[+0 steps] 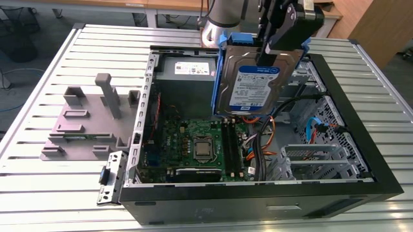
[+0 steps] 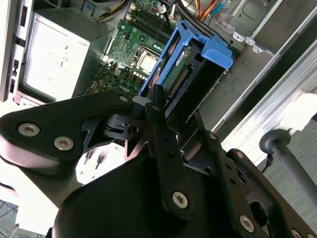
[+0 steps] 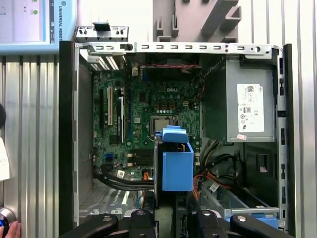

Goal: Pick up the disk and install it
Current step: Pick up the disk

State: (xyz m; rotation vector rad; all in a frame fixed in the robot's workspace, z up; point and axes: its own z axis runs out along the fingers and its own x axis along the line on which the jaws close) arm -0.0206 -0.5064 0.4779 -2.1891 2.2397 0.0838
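Above the open case (image 1: 258,205), the gripper (image 1: 277,48) is grasping the silver disk (image 1: 253,87), hanging upright in its blue carrier (image 1: 241,39).

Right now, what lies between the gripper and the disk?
Nothing: in the exterior view the gripper clamps the disk directly, holding it upright over the open case.

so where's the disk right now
The disk hangs on edge in the gripper above the open computer case, over the motherboard, to the exterior view's right of the grey power supply.
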